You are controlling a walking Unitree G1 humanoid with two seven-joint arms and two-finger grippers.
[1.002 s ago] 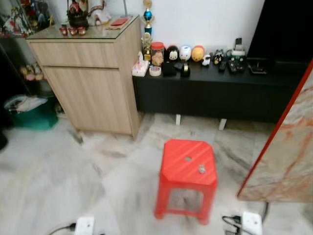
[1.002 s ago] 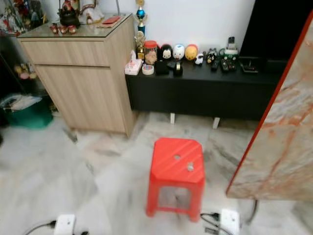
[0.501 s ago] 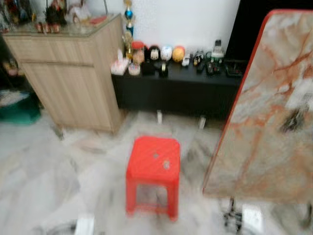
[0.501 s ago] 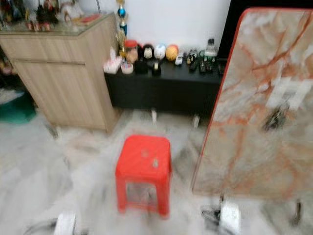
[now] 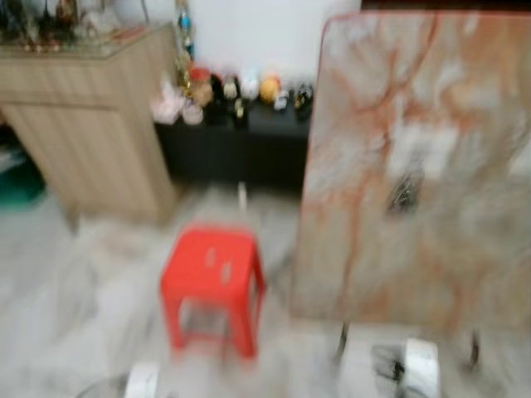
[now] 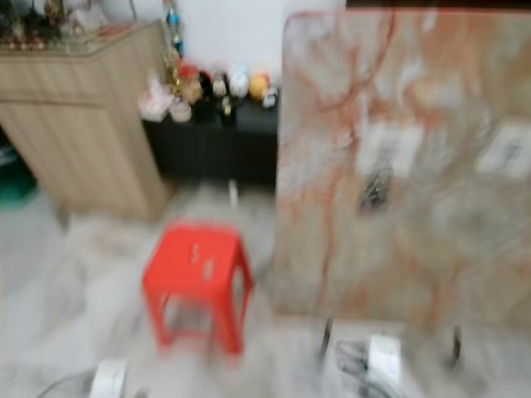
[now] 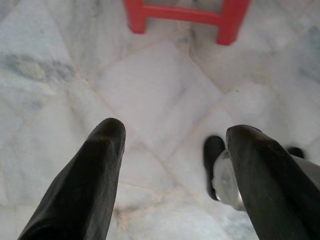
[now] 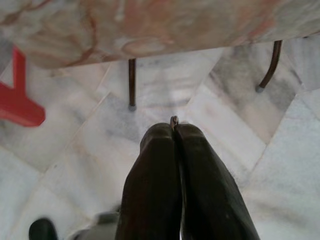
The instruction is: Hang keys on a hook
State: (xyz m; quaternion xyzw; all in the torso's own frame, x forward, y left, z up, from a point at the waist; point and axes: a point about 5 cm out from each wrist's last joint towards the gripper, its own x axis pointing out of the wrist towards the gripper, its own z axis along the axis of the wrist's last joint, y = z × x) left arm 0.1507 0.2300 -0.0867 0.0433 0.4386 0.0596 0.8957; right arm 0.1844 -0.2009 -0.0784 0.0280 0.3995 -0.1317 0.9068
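Blur softens both eye views, yet we make out a red plastic stool on the pale marble floor beside a tall marble-patterned board. A dark bunch, perhaps keys, hangs on the board. Our left gripper has its jaws wide apart and empty above the floor; our right gripper has its jaws pressed together on a thin metal sliver.

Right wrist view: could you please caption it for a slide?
Right gripper shut on a thin metal piece, above marble floor before the marble-patterned board.
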